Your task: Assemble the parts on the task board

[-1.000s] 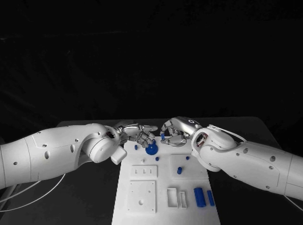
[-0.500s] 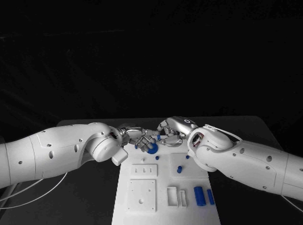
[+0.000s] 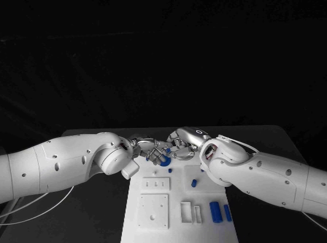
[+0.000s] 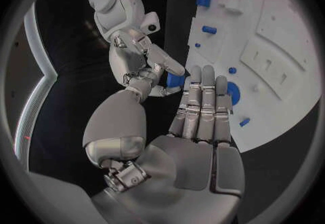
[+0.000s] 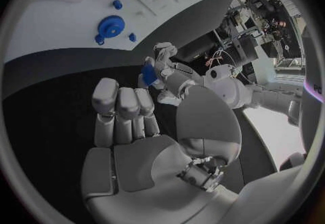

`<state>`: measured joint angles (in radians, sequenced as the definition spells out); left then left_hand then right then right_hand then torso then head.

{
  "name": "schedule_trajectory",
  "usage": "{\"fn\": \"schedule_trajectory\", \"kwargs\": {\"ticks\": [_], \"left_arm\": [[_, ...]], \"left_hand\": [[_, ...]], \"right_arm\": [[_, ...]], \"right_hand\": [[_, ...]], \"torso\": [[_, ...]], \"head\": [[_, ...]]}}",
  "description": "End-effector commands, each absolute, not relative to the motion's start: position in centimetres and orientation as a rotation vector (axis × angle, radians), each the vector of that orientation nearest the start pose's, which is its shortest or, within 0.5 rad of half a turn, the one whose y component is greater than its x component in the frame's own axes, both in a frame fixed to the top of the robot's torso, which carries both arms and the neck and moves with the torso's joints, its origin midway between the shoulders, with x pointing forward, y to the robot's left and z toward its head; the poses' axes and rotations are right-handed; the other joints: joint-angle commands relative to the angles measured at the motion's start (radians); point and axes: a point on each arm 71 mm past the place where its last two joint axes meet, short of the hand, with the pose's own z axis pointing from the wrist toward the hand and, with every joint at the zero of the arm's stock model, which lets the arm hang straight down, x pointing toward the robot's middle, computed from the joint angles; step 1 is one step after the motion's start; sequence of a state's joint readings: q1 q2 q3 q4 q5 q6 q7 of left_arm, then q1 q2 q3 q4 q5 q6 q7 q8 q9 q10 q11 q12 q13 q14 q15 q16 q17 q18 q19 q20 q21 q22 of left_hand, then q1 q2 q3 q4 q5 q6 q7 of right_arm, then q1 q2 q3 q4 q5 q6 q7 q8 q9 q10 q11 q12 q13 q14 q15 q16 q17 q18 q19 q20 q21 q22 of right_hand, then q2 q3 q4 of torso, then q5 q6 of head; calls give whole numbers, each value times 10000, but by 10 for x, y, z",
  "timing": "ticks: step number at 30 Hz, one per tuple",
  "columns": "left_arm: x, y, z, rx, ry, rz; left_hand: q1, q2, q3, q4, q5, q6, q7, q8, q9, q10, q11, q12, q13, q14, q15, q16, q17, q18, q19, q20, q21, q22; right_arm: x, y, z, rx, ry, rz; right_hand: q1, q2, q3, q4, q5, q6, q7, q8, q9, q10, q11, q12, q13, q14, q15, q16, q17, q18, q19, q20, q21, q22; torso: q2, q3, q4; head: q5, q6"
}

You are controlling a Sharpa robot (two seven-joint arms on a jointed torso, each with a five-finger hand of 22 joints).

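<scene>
Hands meet at the far end of the task board (image 3: pixel 179 200), and we're right in the thick of it. Our right hand (image 5: pixel 145 126) pinches a small blue part (image 4: pixel 175 81) between thumb and a finger, the other fingers curled in. Our left hand (image 4: pixel 203 118) carries nothing, fingers flat and close side by side, hovering just beside the blue gear (image 4: pixel 233 93) that sits on the board's far end.

We judge this a handover or a placing step near the gear. To do it well, we want the pinch kept firm, the part brought down square over its seat, and the free hand kept off the gear so nothing gets knocked.

Outward from the gear: small blue pegs (image 3: pixel 194 183) stand nearer us on the board, and two long blue bars (image 3: pixel 214 211) lie at the board's near right corner, beside white raised slots (image 3: pixel 185 212). Those slots look unfilled from here. Under it all, the black counter (image 3: pixel 90 212).
</scene>
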<state>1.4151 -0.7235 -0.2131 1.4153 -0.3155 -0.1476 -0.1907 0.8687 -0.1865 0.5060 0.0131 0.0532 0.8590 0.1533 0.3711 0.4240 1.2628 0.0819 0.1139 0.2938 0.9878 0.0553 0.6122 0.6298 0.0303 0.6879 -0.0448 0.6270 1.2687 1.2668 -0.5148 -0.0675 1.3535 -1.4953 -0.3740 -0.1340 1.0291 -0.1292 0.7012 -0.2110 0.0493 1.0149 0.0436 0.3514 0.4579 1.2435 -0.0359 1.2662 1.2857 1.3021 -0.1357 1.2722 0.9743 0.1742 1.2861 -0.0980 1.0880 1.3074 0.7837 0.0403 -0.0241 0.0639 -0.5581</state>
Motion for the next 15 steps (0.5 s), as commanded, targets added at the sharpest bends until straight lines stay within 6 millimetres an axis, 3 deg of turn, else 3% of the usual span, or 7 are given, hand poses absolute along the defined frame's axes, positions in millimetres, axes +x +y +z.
{"fn": "schedule_trajectory", "kwargs": {"ticks": [1, 11, 15], "left_arm": [[514, 177, -173, -8251, 20722, -10650], [514, 168, -174, -8096, 20839, -10756], [515, 168, -174, -8109, 20779, -10748]], "left_hand": [[111, 82, -49, -40, -34, 47, -17, -34, -12, 31, -48, -45, 21, -17, -7, 55, 18, 92, -57, 9, 60, 17], [460, 479, -237, -433, -30, 71, -21, -45, -35, 37, -52, -55, 62, -7, -10, 61, 25, 85, -70, 11, 81, 7], [474, 554, -278, -479, -31, 89, -27, -41, -38, 46, -57, -54, 71, -1, -12, 63, 25, 83, -71, 10, 81, 0]], "right_arm": [[508, -74, -162, -2957, 15542, 7421], [508, -73, -163, -2942, 15589, 7433], [508, -69, -163, -2994, 15619, 7486]], "right_hand": [[-15, 65, 26, 8, 14, 374, 301, 219, 289, 27, -12, 24, 2, -5, -82, -50, 15, 876, 15, -56, 26, 104], [-48, 54, 20, 11, 12, 370, 302, 215, 294, 18, -12, 14, -4, -4, -83, -54, 17, 876, 18, -61, 21, 100], [-52, 54, 20, 12, 12, 370, 301, 214, 295, 18, -12, 14, -3, -4, -83, -55, 17, 876, 19, -61, 20, 100]], "torso": [[2, -4, 8], [8, -1, 17], [10, 4, -7]], "head": [[9, 5], [40, 5], [78, -4]]}}
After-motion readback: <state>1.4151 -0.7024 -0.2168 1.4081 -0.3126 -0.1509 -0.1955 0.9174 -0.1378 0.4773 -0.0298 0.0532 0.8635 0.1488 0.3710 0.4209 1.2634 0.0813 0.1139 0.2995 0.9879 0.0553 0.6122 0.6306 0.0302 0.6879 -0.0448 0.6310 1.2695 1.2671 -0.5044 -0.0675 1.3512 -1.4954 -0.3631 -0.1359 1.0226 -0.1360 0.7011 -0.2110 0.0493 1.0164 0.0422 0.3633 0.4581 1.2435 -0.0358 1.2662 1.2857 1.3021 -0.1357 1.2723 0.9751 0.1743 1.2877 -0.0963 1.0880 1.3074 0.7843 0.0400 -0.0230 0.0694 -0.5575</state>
